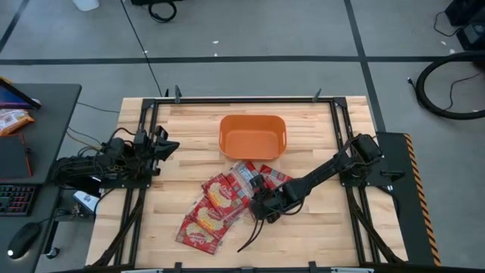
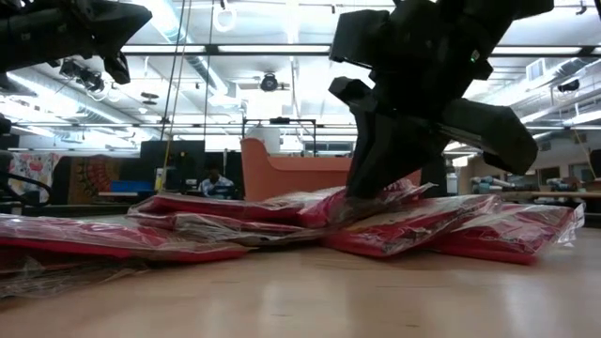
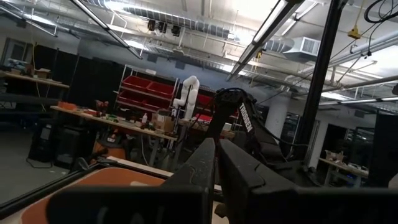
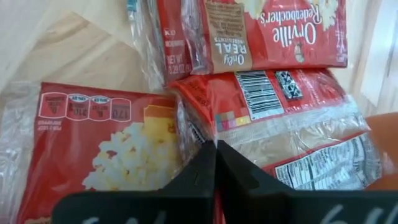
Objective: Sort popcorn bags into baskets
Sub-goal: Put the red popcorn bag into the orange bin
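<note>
Several red popcorn bags (image 1: 215,209) lie in an overlapping pile on the wooden table, in front of the orange basket (image 1: 224,135). The low view shows the basket (image 2: 282,175) standing behind the pile (image 2: 188,225). My right gripper (image 1: 258,202) is down at the pile's right side, shut on the end of one popcorn bag (image 4: 267,99) that lies on top of others. My left gripper (image 1: 171,147) is shut and waits near the table's left edge, off the pile. My right gripper pinches the popcorn bag by its end (image 4: 198,111), at the wrapper's edge, between both fingers. It comes from above, slanting in from the table's right. The bag rests on the bags under it, its held end slightly raised (image 2: 329,201).
A black frame (image 1: 333,129) runs along the table's sides and far edge. An orange-and-white snack bag (image 1: 12,120) lies on the grey desk left of the table. Bare wood (image 1: 318,227) lies right of the pile and at the near edge.
</note>
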Tool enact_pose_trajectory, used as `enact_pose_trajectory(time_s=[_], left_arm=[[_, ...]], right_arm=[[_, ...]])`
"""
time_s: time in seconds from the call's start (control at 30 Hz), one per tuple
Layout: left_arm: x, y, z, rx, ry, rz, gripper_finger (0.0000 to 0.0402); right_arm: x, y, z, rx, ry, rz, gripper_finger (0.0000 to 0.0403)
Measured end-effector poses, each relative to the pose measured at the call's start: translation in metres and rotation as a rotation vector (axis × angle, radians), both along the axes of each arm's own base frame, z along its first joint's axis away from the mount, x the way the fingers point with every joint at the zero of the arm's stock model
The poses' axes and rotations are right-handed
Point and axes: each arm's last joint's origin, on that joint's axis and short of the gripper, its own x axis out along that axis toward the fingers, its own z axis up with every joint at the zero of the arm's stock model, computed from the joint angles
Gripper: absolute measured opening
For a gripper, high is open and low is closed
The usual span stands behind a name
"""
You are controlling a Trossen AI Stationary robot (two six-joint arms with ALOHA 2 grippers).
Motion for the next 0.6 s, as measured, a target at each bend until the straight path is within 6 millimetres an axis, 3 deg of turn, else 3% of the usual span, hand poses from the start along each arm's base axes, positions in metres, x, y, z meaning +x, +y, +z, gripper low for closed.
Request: enact_pose_trajectory(time_s=[0.1, 0.27, 0.6], left_arm=[[0.0, 0.0, 0.0, 0.0, 0.0, 0.0, 0.0025], [0.0, 0.0, 0.0, 0.0, -0.001, 0.0, 0.0025], [0.0, 0.0, 0.0, 0.008, -0.001, 0.003, 0.0025]], right_arm=[[-0.001, 0.003, 0.012, -0.029, -0.006, 0.011, 0.0011], [0.0, 0.005, 0.049, -0.039, -0.052, 0.015, 0.0009], [-0.017, -0.008, 0.117, -0.198, -0.196, 0.056, 0.0005]])
